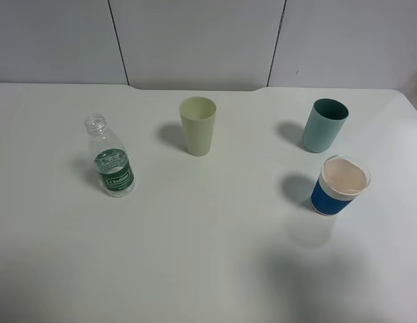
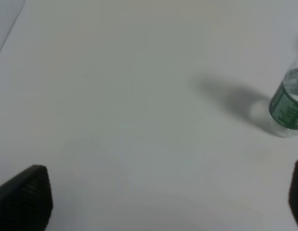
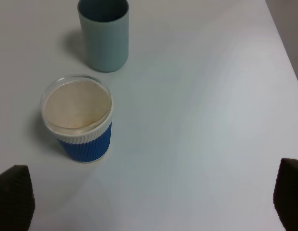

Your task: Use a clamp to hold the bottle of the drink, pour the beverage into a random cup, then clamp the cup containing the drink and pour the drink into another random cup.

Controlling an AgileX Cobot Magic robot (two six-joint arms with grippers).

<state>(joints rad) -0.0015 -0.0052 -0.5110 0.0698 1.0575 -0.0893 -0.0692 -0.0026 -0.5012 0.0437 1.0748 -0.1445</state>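
The bottle [image 1: 112,165] stands upright and uncapped on the left of the white table [image 1: 208,256]; it is clear with a green label. I cannot make out the beverage inside it. The pale yellow-green cup [image 1: 198,126] stands at the middle back, and no liquid shows in it. Neither arm appears in the high view. In the left wrist view my left gripper [image 2: 163,197] is open, with the bottle [image 2: 288,108] ahead and off to one side. My right gripper [image 3: 151,192] is open, its dark fingertips [image 3: 14,195] far apart with only bare table between them.
A teal tumbler [image 1: 324,125] stands at the back right, seen also in the right wrist view as the teal tumbler [image 3: 103,33]. In front of it is a blue-banded white cup [image 1: 339,186], close ahead of the right gripper as the blue-banded cup [image 3: 81,120]. The table's right edge [image 3: 283,53] is near.
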